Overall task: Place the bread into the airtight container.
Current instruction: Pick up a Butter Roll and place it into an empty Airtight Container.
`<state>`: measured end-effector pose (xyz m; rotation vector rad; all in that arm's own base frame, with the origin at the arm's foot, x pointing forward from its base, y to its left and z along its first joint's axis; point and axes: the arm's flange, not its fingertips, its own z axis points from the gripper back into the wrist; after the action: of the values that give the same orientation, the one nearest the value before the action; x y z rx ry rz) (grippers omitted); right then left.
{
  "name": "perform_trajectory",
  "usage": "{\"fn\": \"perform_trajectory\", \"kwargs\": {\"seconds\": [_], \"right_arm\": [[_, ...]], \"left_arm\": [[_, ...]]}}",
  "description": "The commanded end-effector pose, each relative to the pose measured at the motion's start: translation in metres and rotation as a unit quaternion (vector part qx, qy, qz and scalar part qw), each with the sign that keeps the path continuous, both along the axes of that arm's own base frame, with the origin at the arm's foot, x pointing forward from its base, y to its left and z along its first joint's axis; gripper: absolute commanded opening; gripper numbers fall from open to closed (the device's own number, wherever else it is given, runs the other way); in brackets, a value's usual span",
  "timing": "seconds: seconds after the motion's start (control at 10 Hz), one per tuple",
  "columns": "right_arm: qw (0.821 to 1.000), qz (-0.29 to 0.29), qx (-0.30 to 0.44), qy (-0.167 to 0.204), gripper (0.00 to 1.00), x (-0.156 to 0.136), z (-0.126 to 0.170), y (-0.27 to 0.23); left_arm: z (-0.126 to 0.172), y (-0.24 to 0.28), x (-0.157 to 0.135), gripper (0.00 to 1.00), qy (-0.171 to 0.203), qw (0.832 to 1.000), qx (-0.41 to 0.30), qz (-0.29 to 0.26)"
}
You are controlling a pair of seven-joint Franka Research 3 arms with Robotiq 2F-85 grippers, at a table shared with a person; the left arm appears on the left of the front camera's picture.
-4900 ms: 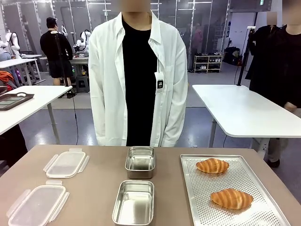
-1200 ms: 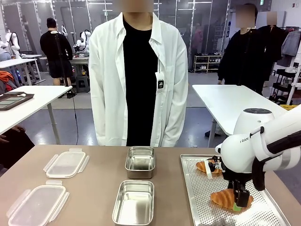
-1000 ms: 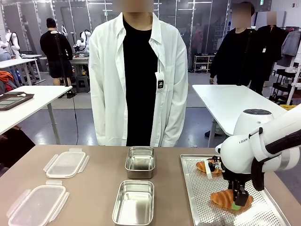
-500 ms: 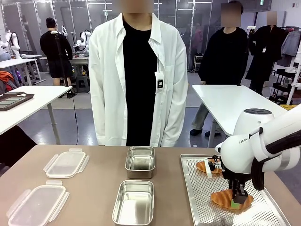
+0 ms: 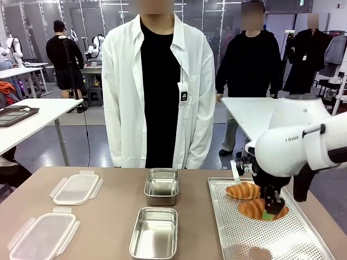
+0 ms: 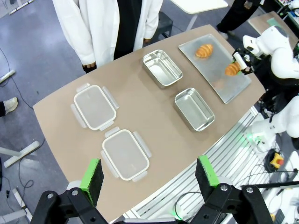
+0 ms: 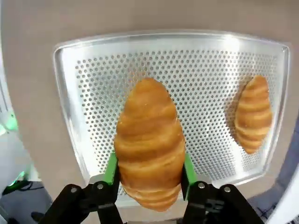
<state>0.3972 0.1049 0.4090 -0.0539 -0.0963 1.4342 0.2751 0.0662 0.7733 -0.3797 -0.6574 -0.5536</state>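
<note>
My right gripper (image 5: 269,210) is shut on a golden croissant (image 5: 259,209) and holds it a little above the perforated metal tray (image 5: 255,238). The right wrist view shows that croissant (image 7: 149,142) clamped between the green pads (image 7: 111,169), with the tray (image 7: 84,116) below. A second croissant (image 5: 244,190) (image 7: 252,114) lies on the tray's far part. Two open steel containers stand mid-table, a near one (image 5: 154,232) and a far one (image 5: 161,186). High above the table, my left gripper (image 6: 148,173) is open with nothing between its fingers.
Two clear plastic lids (image 5: 76,188) (image 5: 42,236) lie on the table's left side. A person in a white coat (image 5: 157,86) stands at the far edge. From the left wrist view I see the whole table (image 6: 140,121) with the right arm (image 6: 280,46) at its end.
My right gripper closed on the near croissant and has lifted it off the tray, after moving down and across to reach it. At first, no arm was in the front view.
</note>
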Motion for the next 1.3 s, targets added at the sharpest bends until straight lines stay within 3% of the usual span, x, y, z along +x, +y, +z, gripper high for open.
{"fn": "perform_trajectory", "kwargs": {"seconds": [0.0,0.3,0.6,0.7,1.1,1.2], "right_arm": [[1.000,-0.010,-0.012,-0.001,0.62,-0.006,0.029,0.038],[1.000,-0.016,-0.012,-0.010,0.62,-0.027,0.052,0.117],[0.999,-0.042,-0.007,0.002,0.62,-0.053,0.048,0.210],[0.998,-0.056,0.002,-0.011,0.62,-0.059,0.039,0.239],[0.997,-0.071,0.030,0.000,0.62,-0.066,0.021,0.277],[0.999,-0.044,0.005,0.003,0.62,-0.076,0.021,0.271]], "left_arm": [[0.000,0.000,-0.001,1.00,-0.002,1.000,0.001,-0.012],[0.000,0.000,-0.001,1.00,-0.002,1.000,0.001,-0.012],[0.000,0.000,-0.001,1.00,-0.002,1.000,0.001,-0.012],[0.000,0.000,-0.001,1.00,-0.002,1.000,0.001,-0.012],[0.000,0.000,-0.001,1.00,-0.002,1.000,0.001,-0.012],[0.000,0.000,-0.001,1.00,-0.002,1.000,0.001,-0.012]]}}
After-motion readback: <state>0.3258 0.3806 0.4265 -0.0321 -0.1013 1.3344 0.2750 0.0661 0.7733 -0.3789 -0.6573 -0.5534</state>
